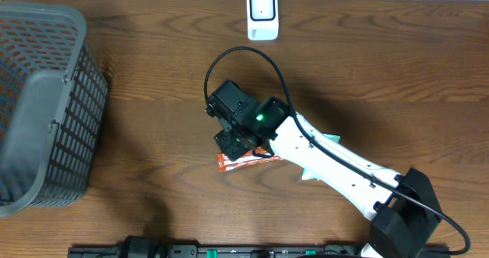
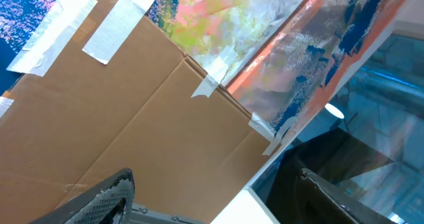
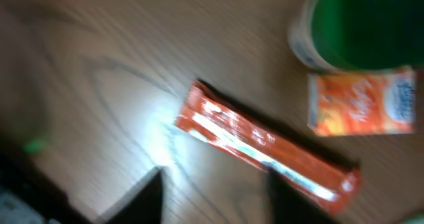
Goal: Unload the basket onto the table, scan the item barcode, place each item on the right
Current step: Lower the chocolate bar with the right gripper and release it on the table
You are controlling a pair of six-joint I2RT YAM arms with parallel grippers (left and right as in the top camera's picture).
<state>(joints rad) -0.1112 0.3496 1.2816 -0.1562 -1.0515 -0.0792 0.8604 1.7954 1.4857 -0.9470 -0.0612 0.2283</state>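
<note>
Right now the packet (image 1: 241, 164) lies flat on the table (image 1: 382, 75), near the middle, partly under the right claw (image 3: 213, 184). It is well apart from the scanner (image 1: 262, 14), which stands at the far edge. The right wrist view is blurred, but the claw's two dark fingers show with bare wood between them. They stand moderately apart and hold nothing, with the packet just beyond the tips, one finger overlapping its right half in that view. The left claw (image 2: 215, 177) is wide and empty. It is out of the overhead view and faces taped cardboard (image 2: 119, 118), so it plays no part at this moment.

The packet looks like a long, thin bar in shiny orange film. I judge it light, fairly soft and a bit slippery, and likely to bend or slide if pinched at one end. The better hold is probably across the narrow width near the middle, fingers pressed low to the wood so they catch both long edges. A gentle squeeze should do, since the film may crumple and spoil the barcode. I cannot see where the barcode sits.

An orange carton (image 3: 361, 105) and a green-lidded tub (image 3: 358, 25) lie close beyond the packet, so a descent has to keep clear of them. A basket (image 1: 76, 136) stands at the left edge
</note>
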